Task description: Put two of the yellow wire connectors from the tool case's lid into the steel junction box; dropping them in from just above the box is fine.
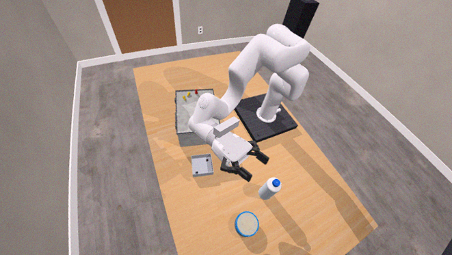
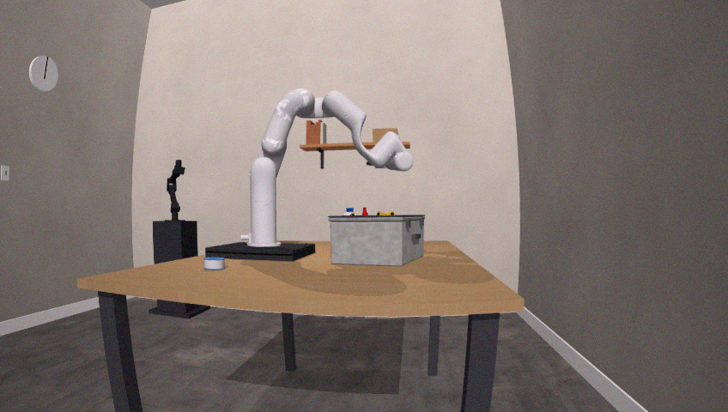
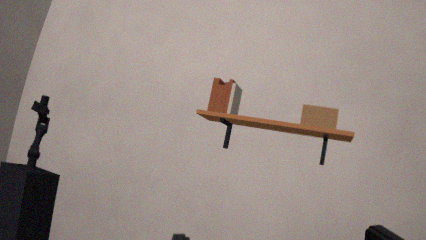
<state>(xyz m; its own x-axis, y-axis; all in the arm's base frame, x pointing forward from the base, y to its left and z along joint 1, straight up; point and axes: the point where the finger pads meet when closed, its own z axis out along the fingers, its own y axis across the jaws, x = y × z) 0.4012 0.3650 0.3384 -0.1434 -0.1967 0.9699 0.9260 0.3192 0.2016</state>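
Observation:
The grey tool case (image 1: 189,113) stands on the wooden table. On its lid lie small yellow wire connectors (image 1: 186,96) and a red one (image 1: 197,91). They also show on the case top in the side view: the yellow ones (image 2: 385,213) and the red one (image 2: 364,210). The steel junction box (image 1: 201,165), a small open square tray, sits in front of the case and looks empty. My gripper (image 1: 246,163) is open and empty, raised well above the table and pointing sideways, to the right of the box. The wrist view shows a wall with a shelf, a small arm on a dark stand, and two fingertips at its bottom edge.
A white bottle with a blue cap (image 1: 269,188) stands near the gripper. A blue-rimmed round dish (image 1: 246,224) lies further along the table. The arm's black base plate (image 1: 265,118) is beside the case. A wall shelf (image 3: 275,122) holds two boxes.

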